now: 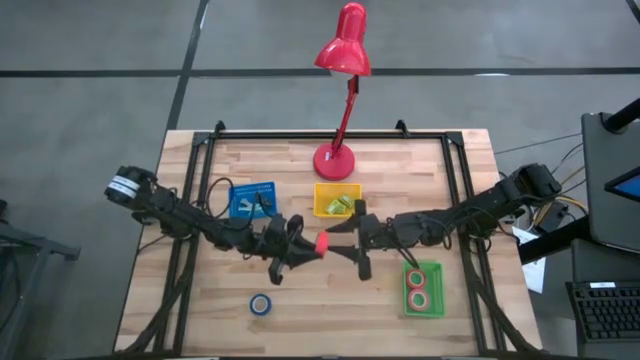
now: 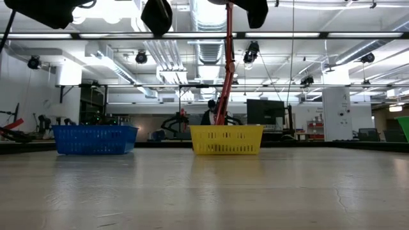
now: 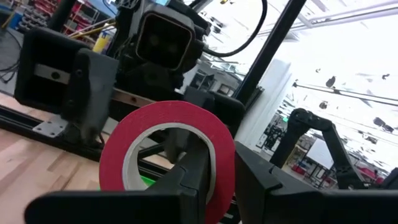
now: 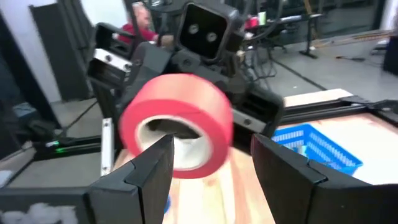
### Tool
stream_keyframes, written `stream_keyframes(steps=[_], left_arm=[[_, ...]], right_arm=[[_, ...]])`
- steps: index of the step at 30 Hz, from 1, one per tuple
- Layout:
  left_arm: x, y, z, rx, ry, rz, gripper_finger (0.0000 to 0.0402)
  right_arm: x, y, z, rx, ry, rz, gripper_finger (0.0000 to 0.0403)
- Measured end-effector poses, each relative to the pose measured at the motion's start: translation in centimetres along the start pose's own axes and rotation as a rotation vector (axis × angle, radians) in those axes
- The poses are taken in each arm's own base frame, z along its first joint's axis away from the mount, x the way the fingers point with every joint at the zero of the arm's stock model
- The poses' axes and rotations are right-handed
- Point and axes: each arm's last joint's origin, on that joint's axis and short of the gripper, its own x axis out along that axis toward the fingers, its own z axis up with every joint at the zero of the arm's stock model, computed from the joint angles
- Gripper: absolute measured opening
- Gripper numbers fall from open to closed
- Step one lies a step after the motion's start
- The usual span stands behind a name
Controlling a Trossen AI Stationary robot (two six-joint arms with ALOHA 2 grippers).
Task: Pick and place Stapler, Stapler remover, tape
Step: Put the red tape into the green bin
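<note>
A red tape roll hangs in the air above the table's middle, between my two grippers. My left gripper reaches it from the left and is shut on it. My right gripper faces it from the right, open, its fingers standing to either side of the roll; I cannot tell whether they touch it. A blue tape roll lies flat on the wood near the front edge. Two more red rolls lie in the green bin. My left gripper pinches the red roll's wall: one finger reaches into the open centre, the other is outside. The fingers come level from the table's left. The roll is lifted clear of the table and stands on edge.
A blue bin and a yellow bin holding small items stand behind the grippers. The red desk lamp's base sits at the far edge. The green bin is at the front right. A black frame borders the table.
</note>
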Motion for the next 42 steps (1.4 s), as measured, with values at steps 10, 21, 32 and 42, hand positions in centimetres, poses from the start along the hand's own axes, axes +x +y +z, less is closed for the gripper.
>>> stream_keyframes(steps=[10,21,32,42], left_arm=[[0.0,0.0,-0.1,0.001,0.01,-0.006,0.006],[0.0,0.1,-0.2,0.01,0.024,0.008,0.0061],[0.0,0.1,-0.4,0.019,0.04,0.0,0.0122],[-0.1,0.1,-0.7,0.021,0.073,-0.021,0.0182]], right_arm=[[0.1,-0.3,0.0,-0.021,-0.008,-0.039,0.0176],[0.1,-0.4,0.0,-0.033,-0.007,-0.037,0.0089],[0.1,-0.4,0.0,-0.061,-0.005,-0.039,0.0024],[-1.1,-0.3,1.1,-0.042,0.017,-0.013,0.0024]])
